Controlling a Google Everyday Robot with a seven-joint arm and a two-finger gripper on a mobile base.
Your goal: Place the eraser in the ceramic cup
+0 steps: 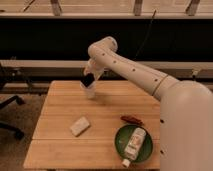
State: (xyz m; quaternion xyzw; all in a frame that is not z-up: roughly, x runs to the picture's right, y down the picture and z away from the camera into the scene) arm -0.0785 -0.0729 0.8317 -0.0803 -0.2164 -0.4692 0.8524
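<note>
In the camera view, our single arm reaches in from the right and bends down over the far left part of the tabletop (pixel 60 135). The gripper (pixel 88 79) hangs there with its fingers starting to open and holding nothing; they show as a small dark block at the arm's tip.

The relation that matters is vertical: the ceramic cup (pixel 89 91) sits directly beneath the fingers, its rim just under their lower end, and the two look close to touching or already overlapping (we cannot tell whether the fingers' bottom edge has passed the rim). The gripper's long axis runs roughly up and down, tilted a little, so it points into the cup's mouth rather than lying across it.

As for looks, the gripper's tip is flat, black and matte, with no marking we can make out. The cup is plain white, narrowing slightly toward its base, standing upright on the tabletop.

Well below and toward us from the fingers lies a pale beige block (pixel 79 126), and farther to the right a green plate (pixel 120 140) carrying a white bottle (pixel 133 144), with a small reddish item (pixel 131 119) beside it. None of these is near the cup.
</note>
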